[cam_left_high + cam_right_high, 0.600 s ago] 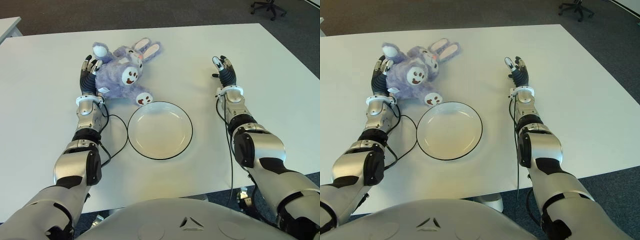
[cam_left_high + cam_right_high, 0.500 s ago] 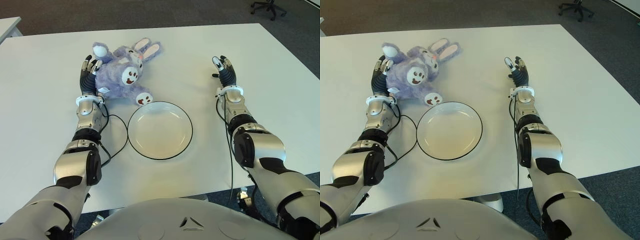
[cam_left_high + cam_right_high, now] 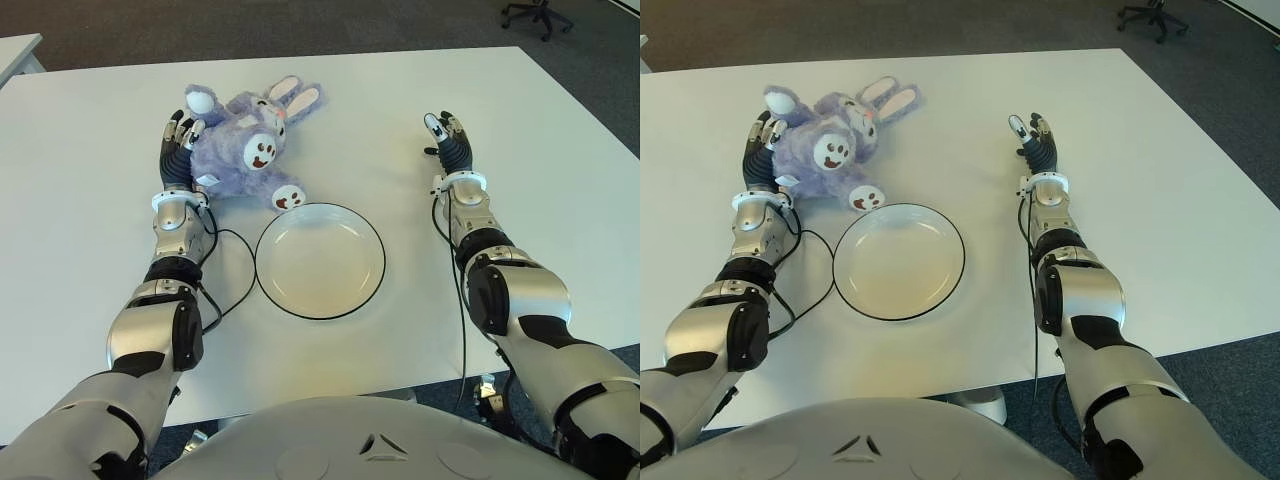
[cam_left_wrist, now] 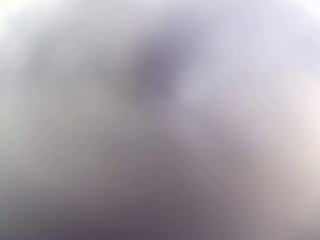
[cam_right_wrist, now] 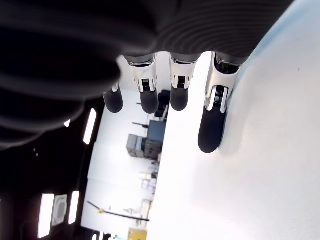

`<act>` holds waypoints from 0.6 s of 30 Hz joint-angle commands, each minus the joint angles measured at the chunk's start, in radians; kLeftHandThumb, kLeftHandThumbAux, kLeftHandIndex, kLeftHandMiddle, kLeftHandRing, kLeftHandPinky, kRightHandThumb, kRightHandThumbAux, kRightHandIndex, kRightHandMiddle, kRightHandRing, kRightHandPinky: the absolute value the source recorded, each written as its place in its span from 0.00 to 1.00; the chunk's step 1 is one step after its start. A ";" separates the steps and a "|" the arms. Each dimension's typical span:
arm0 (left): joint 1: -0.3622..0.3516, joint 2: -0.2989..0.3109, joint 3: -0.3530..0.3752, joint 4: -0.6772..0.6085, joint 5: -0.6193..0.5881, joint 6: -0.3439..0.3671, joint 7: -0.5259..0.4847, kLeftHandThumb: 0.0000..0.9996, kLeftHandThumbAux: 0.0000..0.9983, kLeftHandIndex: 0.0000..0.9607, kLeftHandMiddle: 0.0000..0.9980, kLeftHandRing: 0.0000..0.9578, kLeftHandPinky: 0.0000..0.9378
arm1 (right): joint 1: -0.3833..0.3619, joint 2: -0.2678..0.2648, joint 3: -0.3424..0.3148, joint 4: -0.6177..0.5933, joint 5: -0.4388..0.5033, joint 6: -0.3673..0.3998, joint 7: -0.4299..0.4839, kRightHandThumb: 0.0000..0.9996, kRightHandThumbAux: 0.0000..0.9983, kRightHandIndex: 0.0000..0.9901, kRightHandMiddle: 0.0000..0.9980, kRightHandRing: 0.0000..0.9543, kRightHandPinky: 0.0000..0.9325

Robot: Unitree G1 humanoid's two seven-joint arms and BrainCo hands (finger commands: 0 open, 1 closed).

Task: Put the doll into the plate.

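A purple plush bunny doll (image 3: 245, 150) lies on its back at the far left of the white table (image 3: 400, 90). My left hand (image 3: 178, 140) is pressed against the doll's left flank with its fingers stretched out, not closed around it. The left wrist view shows only a purple blur from the doll's fur (image 4: 160, 120). A white plate (image 3: 320, 260) with a black rim sits empty in the middle, just in front of the doll's foot. My right hand (image 3: 448, 135) is to the right of the plate, its fingers (image 5: 212, 125) straight and holding nothing.
A black cable (image 3: 225, 290) loops on the table between my left forearm and the plate. The table's far edge gives way to dark carpet, where an office chair (image 3: 535, 15) stands. Another table's corner (image 3: 15, 50) shows at the far left.
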 commanded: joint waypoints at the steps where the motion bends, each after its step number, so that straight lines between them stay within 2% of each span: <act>1: 0.071 -0.020 0.002 0.043 0.000 0.033 -0.001 0.00 0.55 0.04 0.15 0.14 0.11 | 0.077 0.007 -0.005 0.053 0.005 0.085 0.006 0.00 0.37 0.00 0.00 0.00 0.00; 7: 0.069 -0.023 0.009 0.041 -0.005 0.019 0.008 0.02 0.59 0.04 0.17 0.18 0.18 | 0.081 0.007 -0.010 0.053 0.009 0.080 0.009 0.00 0.36 0.00 0.00 0.00 0.00; 18: 0.065 -0.018 0.027 0.048 -0.016 -0.020 -0.012 0.01 0.59 0.04 0.20 0.20 0.19 | 0.080 0.010 -0.006 0.053 0.004 0.077 0.005 0.00 0.37 0.00 0.00 0.00 0.00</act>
